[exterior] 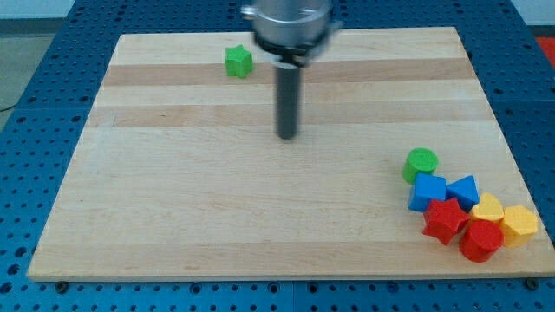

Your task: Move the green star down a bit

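Note:
The green star (238,61) lies near the view's top, left of centre, on the wooden board (217,199). My tip (286,136) is below and to the right of it, well apart from it and touching no block. The rod hangs down from the arm's grey end at the view's top centre.
A cluster of blocks sits at the board's bottom right: a green cylinder (421,163), a blue cube (428,191), a blue triangular block (463,191), a red star (444,219), a red cylinder-like block (480,239), and two yellow blocks (487,208) (519,224).

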`<control>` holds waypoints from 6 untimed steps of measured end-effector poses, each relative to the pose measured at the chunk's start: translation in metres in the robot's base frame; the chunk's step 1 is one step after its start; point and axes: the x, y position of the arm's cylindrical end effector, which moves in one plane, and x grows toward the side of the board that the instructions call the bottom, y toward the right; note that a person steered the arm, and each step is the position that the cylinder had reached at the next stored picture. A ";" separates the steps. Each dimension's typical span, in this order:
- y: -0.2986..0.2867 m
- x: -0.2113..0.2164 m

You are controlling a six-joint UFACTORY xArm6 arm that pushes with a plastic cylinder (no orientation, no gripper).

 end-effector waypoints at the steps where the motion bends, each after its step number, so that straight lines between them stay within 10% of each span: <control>1: -0.069 -0.049; 3: -0.159 -0.170; 6: -0.062 -0.145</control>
